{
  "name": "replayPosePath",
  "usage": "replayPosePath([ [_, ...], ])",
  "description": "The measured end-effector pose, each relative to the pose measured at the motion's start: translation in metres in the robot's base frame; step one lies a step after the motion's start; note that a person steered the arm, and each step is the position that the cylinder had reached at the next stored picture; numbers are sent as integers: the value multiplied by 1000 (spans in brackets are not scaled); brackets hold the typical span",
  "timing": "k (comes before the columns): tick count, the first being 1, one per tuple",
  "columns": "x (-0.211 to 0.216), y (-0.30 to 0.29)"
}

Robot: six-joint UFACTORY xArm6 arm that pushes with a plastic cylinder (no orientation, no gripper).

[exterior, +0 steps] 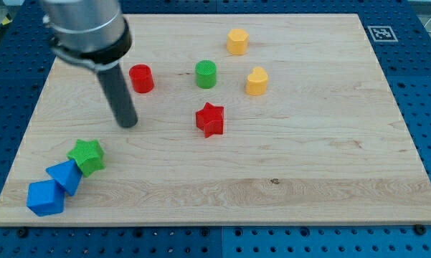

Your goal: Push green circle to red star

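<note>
**A:** How many blocks are sitting on the worktop (308, 165) right now?

**B:** I'm counting eight. Two red: a red cylinder (141, 78) and the red star (210, 120). Two green: the green circle (206, 74) and a green star (87, 156). Two yellow: a yellow block (237, 41) near the view's top and another yellow block (257, 81) below it. Two blue: a blue block (65, 175) and a second blue block (44, 198), lying in the bottom left corner.

**A:** Where is the green circle lying compared with the red star?

**B:** It is standing just above the red star in the view, apart from it, with bare wood showing between them. The red cylinder is sitting to its left, the lower yellow block to its right.

**A:** And the rod?

**B:** My tip (128, 123) is resting on the wood to the left of the red star, below the red cylinder, touching no block. There is no hand on this arm, so nothing is opening or clamping.

**A:** Surfaces?

**B:** The worktop is showing pale, grained wood. The blocks are looking matte and plastic. The green star and the two blue blocks are huddling together, touching. A blue perforated board (416, 43) is surrounding the worktop.
</note>
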State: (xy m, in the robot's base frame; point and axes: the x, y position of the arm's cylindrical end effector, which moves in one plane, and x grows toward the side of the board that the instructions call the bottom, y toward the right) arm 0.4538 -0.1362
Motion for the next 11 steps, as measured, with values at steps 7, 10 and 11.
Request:
replayPosePath([
  [7, -104, 97],
  [10, -98, 133],
  [11, -70, 131],
])
